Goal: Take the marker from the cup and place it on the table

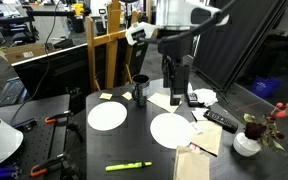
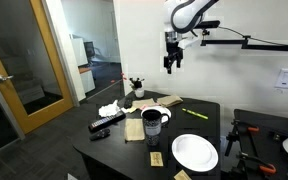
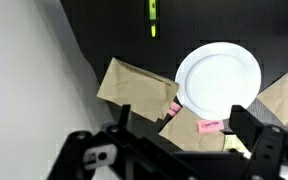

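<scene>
The yellow-green marker (image 1: pixel 129 165) lies flat on the dark table (image 1: pixel 134 140) near its front edge, away from the cup. It also shows in an exterior view (image 2: pixel 194 114) and at the top of the wrist view (image 3: pixel 152 18). The dark cup (image 1: pixel 140 90) stands upright at the back of the table, between the plates in an exterior view (image 2: pixel 152 123). My gripper (image 1: pixel 177 97) hangs well above the table (image 2: pixel 170 64), over the paper bags. Its fingers (image 3: pixel 184 130) are spread wide with nothing between them.
Two white plates (image 1: pixel 107 116) (image 1: pixel 171 130) lie on the table, one under the wrist camera (image 3: pixel 219 78). Brown paper bags (image 3: pixel 134 85) and pink packets lie around. A black remote (image 1: pixel 220 120), a white vase with flowers (image 1: pixel 247 143) and a wooden easel (image 1: pixel 104 45) stand nearby.
</scene>
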Controlling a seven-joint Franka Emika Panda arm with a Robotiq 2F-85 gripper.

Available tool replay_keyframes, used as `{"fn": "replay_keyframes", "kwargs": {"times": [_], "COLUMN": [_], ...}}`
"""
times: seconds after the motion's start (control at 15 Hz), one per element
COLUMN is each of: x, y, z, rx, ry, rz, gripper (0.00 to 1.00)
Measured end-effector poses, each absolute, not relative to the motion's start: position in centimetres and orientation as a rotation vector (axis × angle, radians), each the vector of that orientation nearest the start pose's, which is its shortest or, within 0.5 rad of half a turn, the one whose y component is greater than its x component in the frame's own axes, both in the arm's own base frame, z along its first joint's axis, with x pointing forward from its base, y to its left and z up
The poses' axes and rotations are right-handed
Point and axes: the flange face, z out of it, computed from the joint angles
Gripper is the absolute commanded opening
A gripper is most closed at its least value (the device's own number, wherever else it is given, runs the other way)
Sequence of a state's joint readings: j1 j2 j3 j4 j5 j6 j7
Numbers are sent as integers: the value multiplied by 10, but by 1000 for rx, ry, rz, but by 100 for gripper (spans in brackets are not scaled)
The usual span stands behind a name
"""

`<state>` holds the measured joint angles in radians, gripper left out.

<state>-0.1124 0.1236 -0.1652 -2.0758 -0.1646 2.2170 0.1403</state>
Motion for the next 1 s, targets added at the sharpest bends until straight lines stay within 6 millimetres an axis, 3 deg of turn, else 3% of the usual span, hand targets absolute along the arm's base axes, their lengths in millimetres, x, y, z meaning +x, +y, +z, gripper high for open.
{"fn": "replay_keyframes", "kwargs": {"times": [0.27,0.6,0.8,1.0], "x": [532,499,482,483], "y": [-147,-125,-117,-118], "z": [414,448,460,457], "rx": [-3274,-3272,-3265,-3266], "ry": [471,418,405,406], "rz": [-123,-216,-253,-243], "gripper": [100,100,100,100]}}
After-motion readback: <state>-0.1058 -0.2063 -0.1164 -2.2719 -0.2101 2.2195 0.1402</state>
